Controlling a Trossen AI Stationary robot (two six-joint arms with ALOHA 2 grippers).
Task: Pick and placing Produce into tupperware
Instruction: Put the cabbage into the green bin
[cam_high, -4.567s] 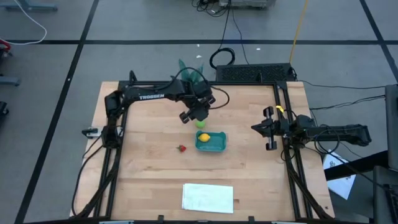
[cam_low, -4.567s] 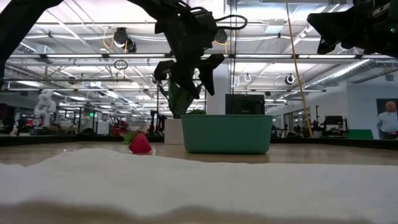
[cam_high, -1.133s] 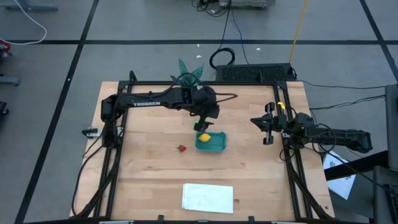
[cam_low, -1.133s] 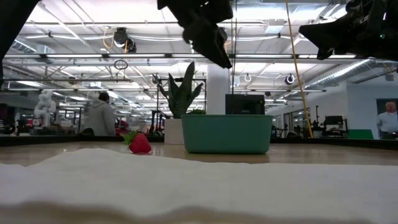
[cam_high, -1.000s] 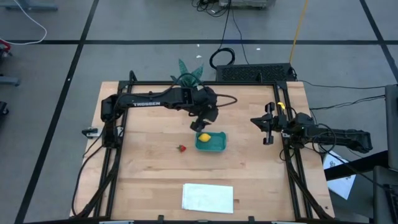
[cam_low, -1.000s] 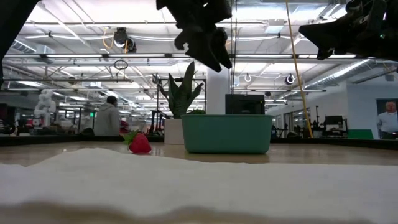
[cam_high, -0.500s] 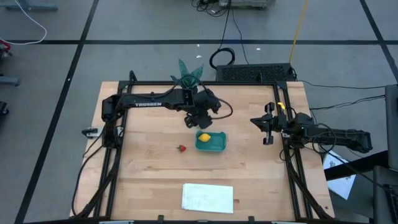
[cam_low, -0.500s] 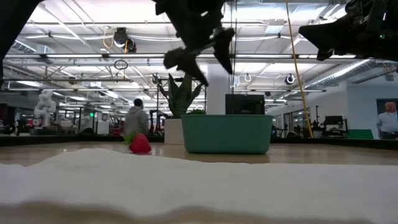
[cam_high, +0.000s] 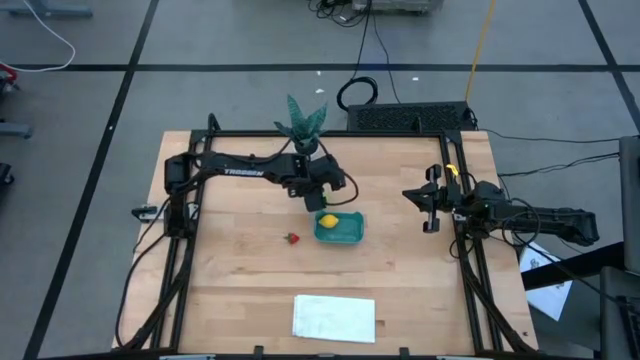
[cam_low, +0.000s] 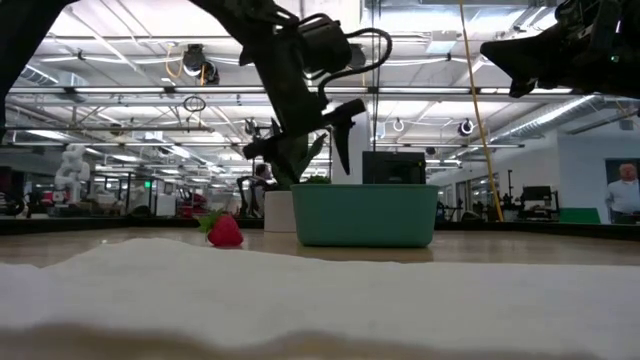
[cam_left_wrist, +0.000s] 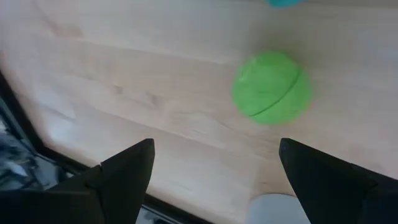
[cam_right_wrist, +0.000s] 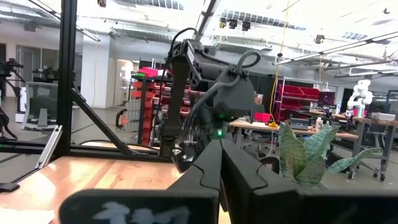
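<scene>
Lime-green ball (cam_left_wrist: 271, 88) on the wooden surface (cam_high: 250, 280) ahead of the left gripper (cam_left_wrist: 211, 168), fingers spread wide and empty, teal tupperware (cam_high: 340, 228) with lemon (cam_high: 328, 221) just beyond, strawberry (cam_high: 292, 238) apart, right gripper (cam_right_wrist: 219, 163) fingers closed, empty.

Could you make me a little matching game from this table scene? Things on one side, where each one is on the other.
Things:
1. lemon
2. strawberry
3. lime
4. white sheet

Places:
A. bare wood, ahead of the open left gripper
B. inside the tub
C. at the table's near edge
D. on the wood, just outside the tub

Pairs: 1-B, 2-D, 3-A, 4-C
</scene>
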